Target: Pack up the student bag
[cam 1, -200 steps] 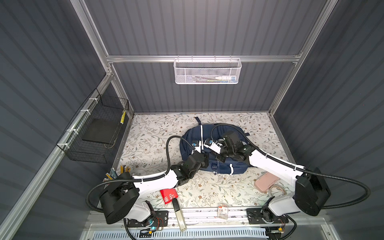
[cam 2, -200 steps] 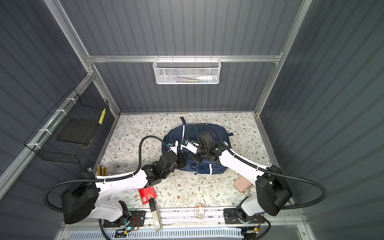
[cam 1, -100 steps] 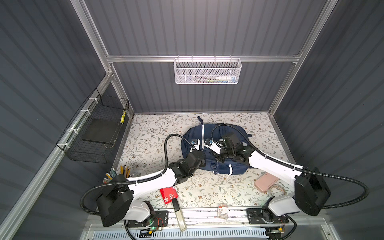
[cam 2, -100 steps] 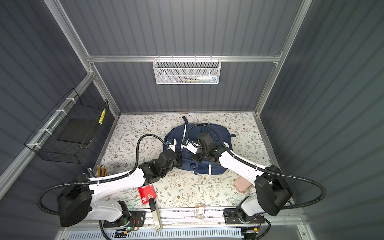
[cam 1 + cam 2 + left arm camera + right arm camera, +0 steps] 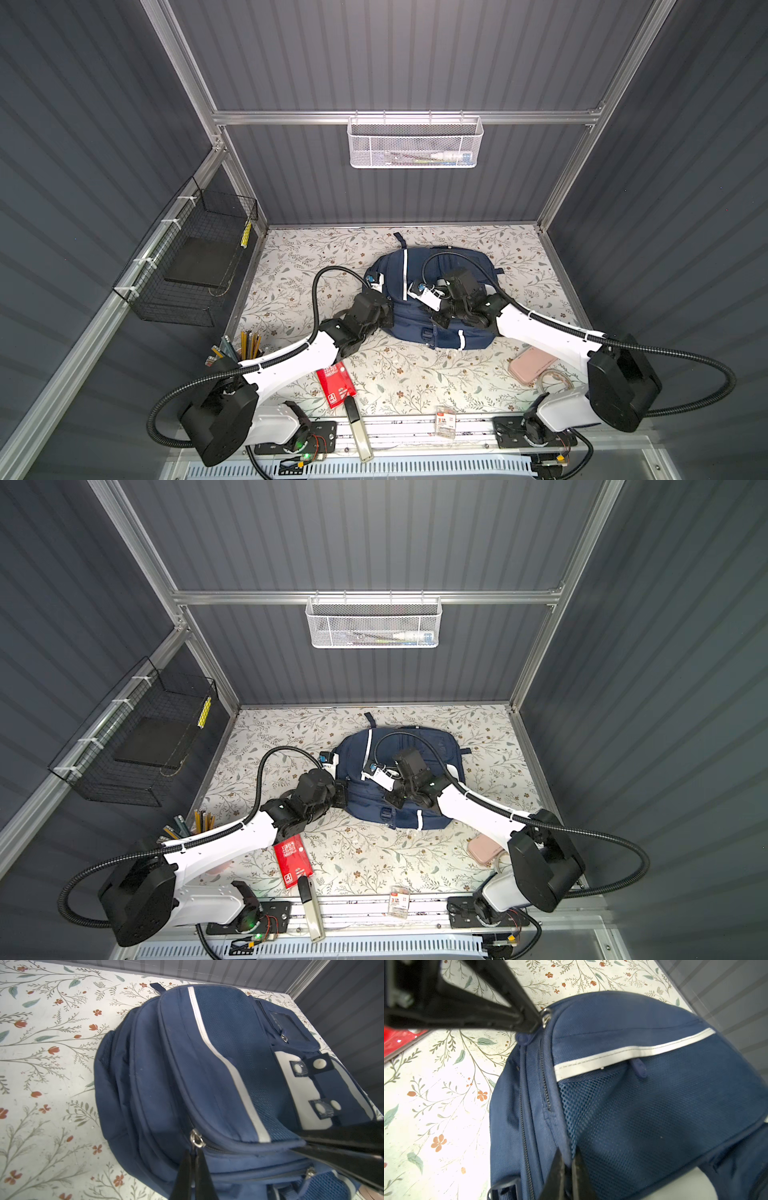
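Observation:
The student bag (image 5: 411, 328) (image 5: 361, 800), navy with white stripes, lies flat on the floral tabletop in both top views. My left gripper (image 5: 384, 309) (image 5: 340, 791) is at the bag's left side. In the left wrist view it (image 5: 193, 1156) is shut on the pull tab under a silver zipper ring (image 5: 196, 1140). My right gripper (image 5: 436, 321) (image 5: 392, 800) rests on top of the bag. In the right wrist view it (image 5: 568, 1160) is shut on a fabric seam of the bag (image 5: 654, 1115) beside a mesh panel; the left gripper's fingertips (image 5: 532, 1022) show at the zipper ring (image 5: 546, 1016).
A red booklet (image 5: 336, 384), a pale long tool (image 5: 357, 428) and a small packet (image 5: 445, 422) lie near the front edge. A pink case (image 5: 532, 365) sits front right, a pencil cup (image 5: 249, 340) front left. A black wire basket (image 5: 195, 257) and a white mesh basket (image 5: 415, 143) hang on the walls.
My left gripper has closed on the bag's zipper pull and its arm shifted slightly. The right gripper has kept its grip and place on the bag.

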You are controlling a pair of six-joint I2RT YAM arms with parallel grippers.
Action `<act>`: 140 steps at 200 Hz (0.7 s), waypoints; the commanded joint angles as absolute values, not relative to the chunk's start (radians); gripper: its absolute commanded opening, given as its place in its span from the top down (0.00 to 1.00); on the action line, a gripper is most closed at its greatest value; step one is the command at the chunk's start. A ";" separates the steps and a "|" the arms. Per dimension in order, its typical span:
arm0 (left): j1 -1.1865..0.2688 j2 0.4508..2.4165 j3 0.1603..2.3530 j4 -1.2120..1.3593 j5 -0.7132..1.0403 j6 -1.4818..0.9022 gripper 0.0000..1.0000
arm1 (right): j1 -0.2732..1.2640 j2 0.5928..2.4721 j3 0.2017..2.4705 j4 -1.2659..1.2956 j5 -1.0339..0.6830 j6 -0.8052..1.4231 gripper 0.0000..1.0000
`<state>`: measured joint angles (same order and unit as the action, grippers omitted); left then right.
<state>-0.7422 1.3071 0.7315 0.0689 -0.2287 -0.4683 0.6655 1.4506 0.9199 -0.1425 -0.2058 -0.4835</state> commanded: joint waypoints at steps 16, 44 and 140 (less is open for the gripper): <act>-0.646 1.257 0.745 0.024 -0.087 -0.348 1.00 | 0.645 1.424 0.876 -0.151 -0.144 -0.493 1.00; -0.691 1.250 0.735 0.020 -0.018 -0.372 1.00 | 0.604 1.451 0.901 -0.139 -0.063 -0.461 0.90; -0.700 1.320 0.747 0.092 -0.035 -0.276 0.49 | 0.615 1.313 0.761 -0.082 -0.232 -0.496 0.84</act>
<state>-0.7437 1.2846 0.7204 0.0505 -0.0769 -0.3298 0.6147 1.3457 0.7818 -0.0536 -0.1905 -0.4835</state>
